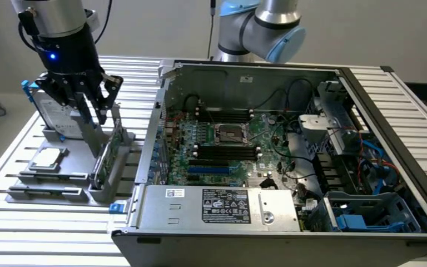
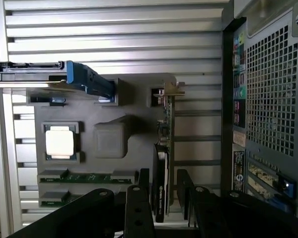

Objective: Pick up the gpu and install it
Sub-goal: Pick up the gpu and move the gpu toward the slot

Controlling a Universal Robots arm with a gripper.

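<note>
Here, one gripper [image 1: 98, 114], jaws part open and holding nothing, hangs over the one gpu [image 1: 104, 160], upright in the grey holder [image 1: 80, 196] at the exterior view's left of one computer case [image 1: 273, 236]. Beside it are one hard drive [image 1: 50, 114], one processor [image 1: 48, 158] and two memory sticks [image 2: 84, 177].

The gpu [image 1: 109, 157], a thin green card with black cover, stands on edge in the grey holder [image 1: 58, 194]
</note>
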